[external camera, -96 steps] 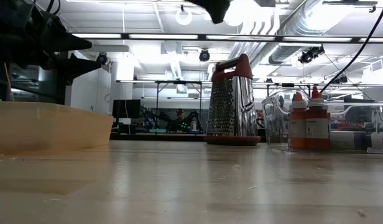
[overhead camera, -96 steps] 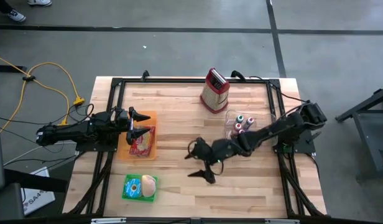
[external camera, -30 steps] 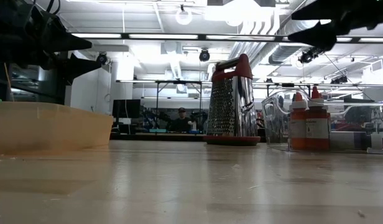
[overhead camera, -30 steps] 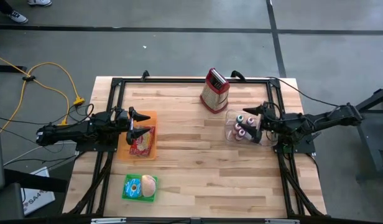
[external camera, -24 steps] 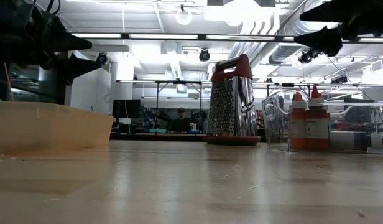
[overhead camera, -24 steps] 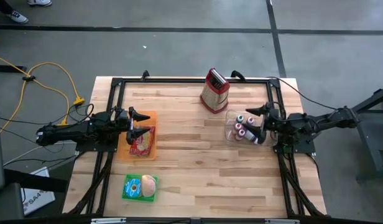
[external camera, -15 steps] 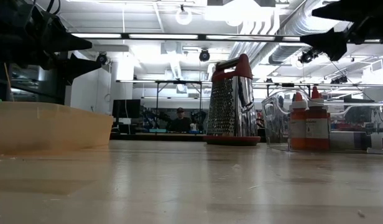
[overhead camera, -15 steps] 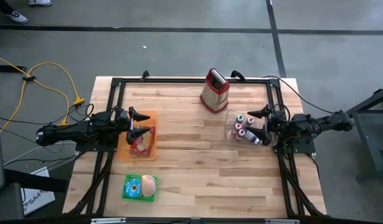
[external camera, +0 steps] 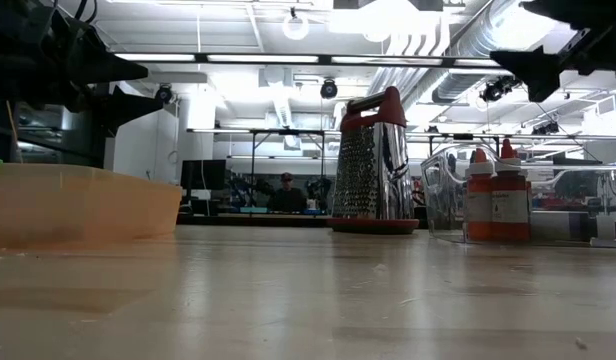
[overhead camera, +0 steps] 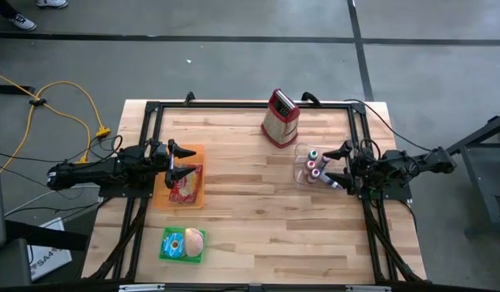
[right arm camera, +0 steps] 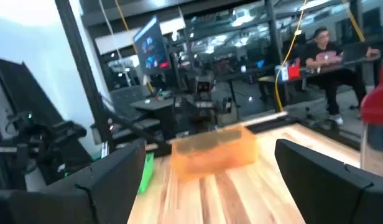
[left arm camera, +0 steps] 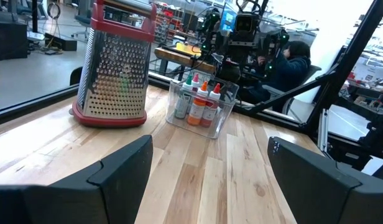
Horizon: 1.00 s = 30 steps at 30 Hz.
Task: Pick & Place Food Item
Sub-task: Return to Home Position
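1. The green bin (overhead camera: pixel 163 234), low on the left of the table (overhead camera: pixel 258 219) in the high view, holds 2 round food pieces (overhead camera: pixel 193 241), so placing looks finished.
2. The left end effector (overhead camera: pixel 185 161) hangs released and empty above the orange tray (overhead camera: pixel 161 199).
3. The right end effector (overhead camera: pixel 339 165), fingers spread and empty, hangs above the clear bottle box (overhead camera: pixel 303 174). Only parking appears left.

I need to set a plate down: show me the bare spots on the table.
Bare wood lies between the orange tray and the bottle box, and right of the green bin. Crowded: around the grater and box.
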Available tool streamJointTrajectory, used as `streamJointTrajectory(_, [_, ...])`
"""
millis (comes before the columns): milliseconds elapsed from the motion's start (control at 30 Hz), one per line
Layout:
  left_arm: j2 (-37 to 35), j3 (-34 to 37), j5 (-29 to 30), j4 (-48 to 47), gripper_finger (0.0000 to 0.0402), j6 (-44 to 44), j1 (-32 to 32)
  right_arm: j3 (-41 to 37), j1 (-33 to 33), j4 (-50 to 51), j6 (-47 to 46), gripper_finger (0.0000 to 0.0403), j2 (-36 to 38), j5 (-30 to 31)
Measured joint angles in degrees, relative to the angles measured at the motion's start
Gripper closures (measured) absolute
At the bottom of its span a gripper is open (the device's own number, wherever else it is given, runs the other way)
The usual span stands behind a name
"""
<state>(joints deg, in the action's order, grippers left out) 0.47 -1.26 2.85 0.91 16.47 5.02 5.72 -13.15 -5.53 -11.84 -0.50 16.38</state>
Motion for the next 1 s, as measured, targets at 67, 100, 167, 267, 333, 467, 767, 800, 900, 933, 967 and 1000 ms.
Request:
streamJointTrajectory(67, [0.0,0.0,0.0,0.0,0.0091,0.0,0.0,-0.7,0.0,0.1,-0.7,0.0055,0.1,-0.6])
streamJointTrajectory(100, [0.0,0.0,0.0,0.0,0.0091,0.0,0.0,-1.1,0.0,-0.3,-1.0,0.0055,0.1,-1.0])
streamJointTrajectory(167, [0.0,0.0,0.0,0.0,0.0091,0.0,0.0,-1.5,0.0,-1.0,-1.7,0.0055,0.1,-1.9])
streamJointTrajectory(267, [0.0,0.0,0.0,0.0,0.0091,0.0,0.0,-2.3,0.0,-0.5,-2.9,0.0055,0.1,-2.0])
streamJointTrajectory(333, [0.0,0.0,0.0,0.0,0.0091,0.0,0.0,-2.3,0.0,-0.9,-3.3,0.0055,0.1,-2.0])
streamJointTrajectory(467, [0.0,0.0,0.0,0.0,0.0091,0.0,0.0,-3.1,0.0,-0.8,-3.4,0.0055,0.1,-3.3])
streamJointTrajectory(767, [0.0,0.0,0.0,0.0,0.0091,0.0,0.0,-5.2,0.0,-4.0,-4.9,0.0055,0.1,-4.6])
streamJointTrajectory(800, [0.0,0.0,0.0,0.0,0.0091,0.0,0.0,-5.2,0.0,-3.8,-5.0,0.0055,0.1,-4.6])
streamJointTrajectory(900, [0.0,0.0,0.0,0.0,0.0091,0.0,0.0,-5.2,0.0,-4.0,-5.5,0.0055,0.1,-4.9])
streamJointTrajectory(933, [0.0,0.0,0.0,0.0,0.0091,0.0,0.0,-5.2,0.0,-3.8,-5.5,0.0055,0.1,-5.0])
streamJointTrajectory(967, [0.0,0.0,0.0,0.0,0.0091,0.0,0.0,-5.2,0.0,-3.4,-5.5,0.0055,0.1,-5.0])
streamJointTrajectory(1000, [0.0,0.0,0.0,0.0,0.0091,0.0,0.0,-5.2,0.0,-2.9,-5.5,0.0055,0.1,-5.0])
